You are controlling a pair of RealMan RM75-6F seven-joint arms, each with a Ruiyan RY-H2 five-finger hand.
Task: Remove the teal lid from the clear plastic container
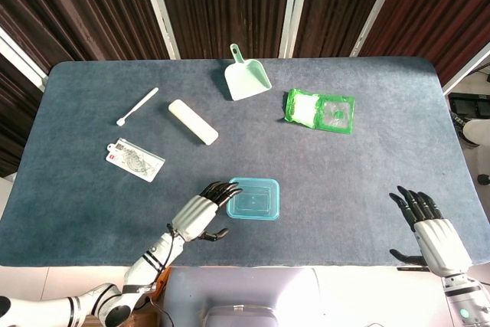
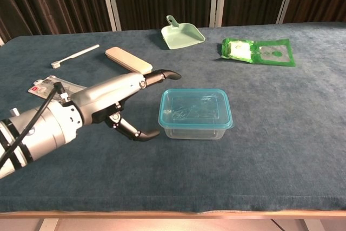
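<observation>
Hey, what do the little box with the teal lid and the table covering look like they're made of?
The box looks like clear, glossy plastic: you can see through its walls. Its lid looks like translucent teal plastic with a sheen, since the inside shows faintly through it. The table covering looks like matte, dark blue fabric, perhaps felt or short-pile cloth, going by its fuzzy, mottled texture.

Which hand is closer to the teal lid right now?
Left. The left hand is open just beside the teal lid, fingertips by its left edge. The right hand sits far off at the table's near right corner.
</observation>
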